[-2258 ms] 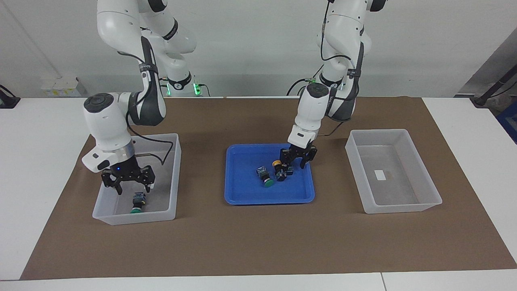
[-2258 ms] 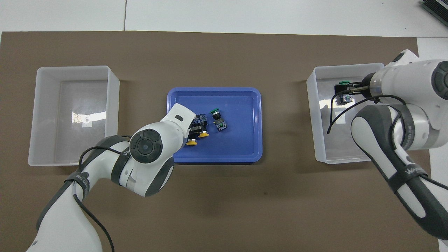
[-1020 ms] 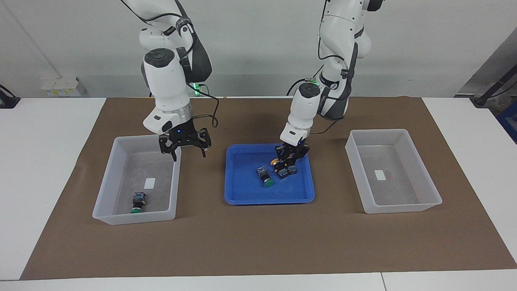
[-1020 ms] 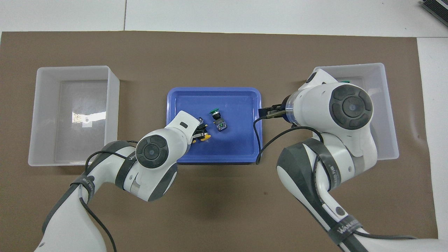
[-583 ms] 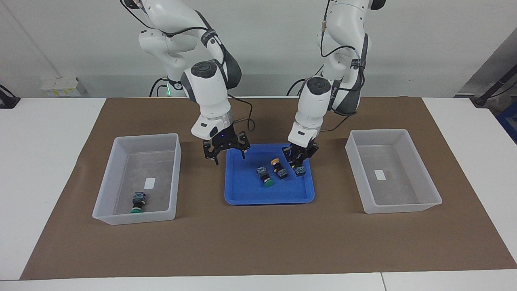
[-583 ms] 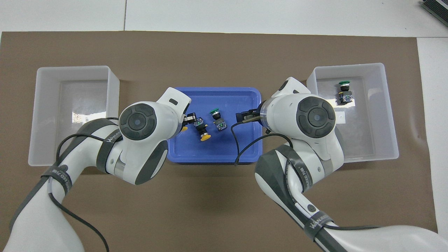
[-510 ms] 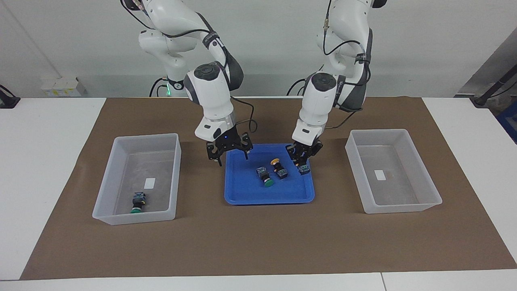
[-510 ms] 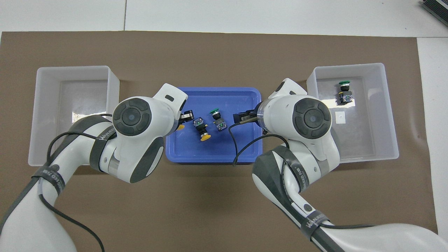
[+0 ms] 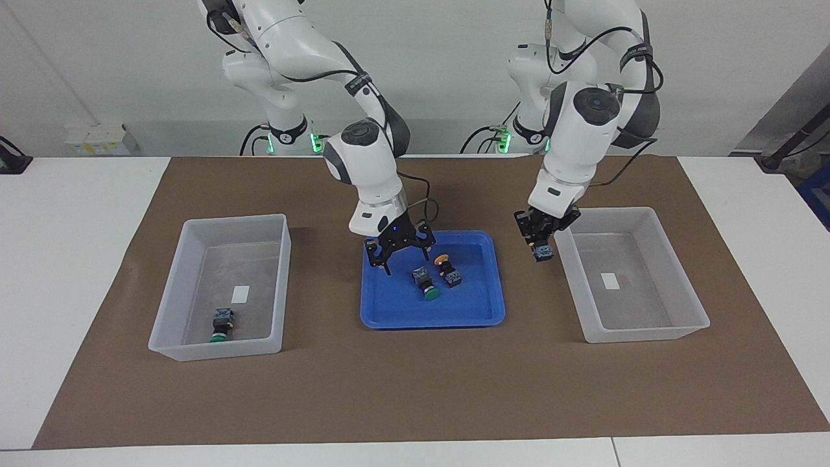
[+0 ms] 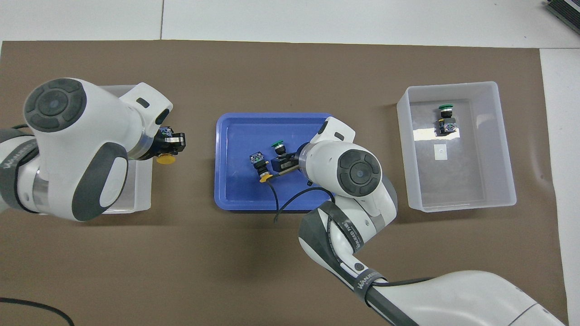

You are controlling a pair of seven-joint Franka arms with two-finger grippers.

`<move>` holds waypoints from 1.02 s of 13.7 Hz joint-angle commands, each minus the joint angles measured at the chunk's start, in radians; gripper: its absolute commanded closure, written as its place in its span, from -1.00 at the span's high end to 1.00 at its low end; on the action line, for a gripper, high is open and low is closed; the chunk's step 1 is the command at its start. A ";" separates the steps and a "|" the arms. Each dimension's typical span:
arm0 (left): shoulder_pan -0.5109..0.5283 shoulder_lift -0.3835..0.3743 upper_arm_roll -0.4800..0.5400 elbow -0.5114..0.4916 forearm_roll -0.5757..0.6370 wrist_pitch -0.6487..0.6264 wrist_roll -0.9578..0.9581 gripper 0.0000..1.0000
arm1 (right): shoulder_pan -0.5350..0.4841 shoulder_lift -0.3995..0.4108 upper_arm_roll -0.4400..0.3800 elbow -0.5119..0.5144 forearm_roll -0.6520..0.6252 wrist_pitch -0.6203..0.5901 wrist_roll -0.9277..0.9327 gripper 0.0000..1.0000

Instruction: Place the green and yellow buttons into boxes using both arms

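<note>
My left gripper (image 9: pixel 541 241) is shut on a yellow button (image 9: pixel 543 253), its yellow cap (image 10: pixel 166 159) pointing toward my side of the table. It hangs over the mat between the blue tray (image 9: pixel 389 311) and the box (image 9: pixel 648 334) at the left arm's end, close to that box's rim. My right gripper (image 9: pixel 405 259) stands open over the tray, above a green button (image 9: pixel 426 284) and a second yellow button (image 9: pixel 447 271) lying side by side. The box (image 9: pixel 217 350) at the right arm's end holds one green button (image 9: pixel 220 325).
A brown mat (image 9: pixel 415 389) covers the table under both boxes and the tray. In the overhead view the left arm covers most of its box (image 10: pixel 136 199), and the right arm hides part of the tray (image 10: pixel 235 194).
The left gripper has lifted one yellow button out of the tray and carried it toward the box at its end. The right gripper has swung from its box to over the tray, staying open.
</note>
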 commanded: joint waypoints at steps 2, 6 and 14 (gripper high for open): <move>0.118 -0.008 -0.006 0.004 -0.012 -0.014 0.184 -1.00 | 0.022 0.079 -0.002 0.014 -0.163 0.065 0.064 1.00; 0.256 -0.025 -0.003 -0.064 -0.012 0.073 0.352 -1.00 | 0.028 0.093 -0.003 0.005 -0.250 0.079 0.150 0.79; 0.299 -0.047 -0.003 -0.313 -0.012 0.440 0.357 -1.00 | 0.017 0.082 -0.005 0.003 -0.280 0.051 0.153 -1.00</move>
